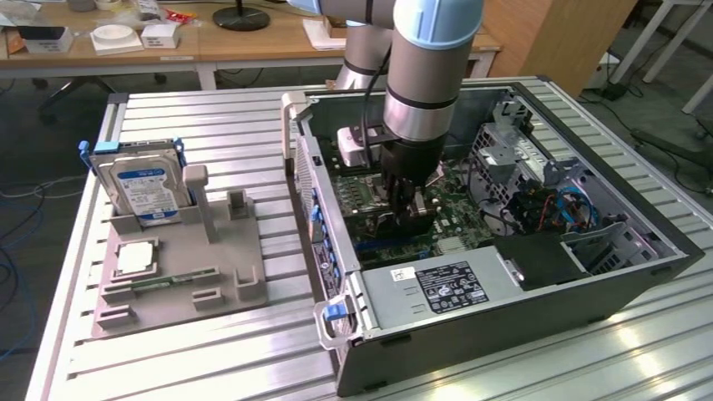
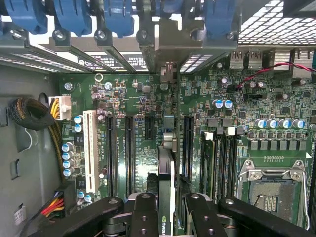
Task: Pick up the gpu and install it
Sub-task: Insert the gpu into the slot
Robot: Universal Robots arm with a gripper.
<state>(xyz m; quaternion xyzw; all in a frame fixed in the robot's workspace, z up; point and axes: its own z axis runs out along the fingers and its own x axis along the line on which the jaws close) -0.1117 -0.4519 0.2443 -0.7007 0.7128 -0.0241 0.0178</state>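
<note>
Tool (image 2: 169, 205) partway closed, gripping gpu (image 2: 166, 163) edge-on over motherboard (image 2: 138, 98) slots, inside open computer case (image 1: 502, 334), centre of exterior view, on desk (image 1: 167, 368).

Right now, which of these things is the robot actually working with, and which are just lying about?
In the job: the gpu, gripped by the gripper; the motherboard inside the open computer case.
Lying about: the hard drive, the memory stick and a square chip, all on the grey holder.
</note>
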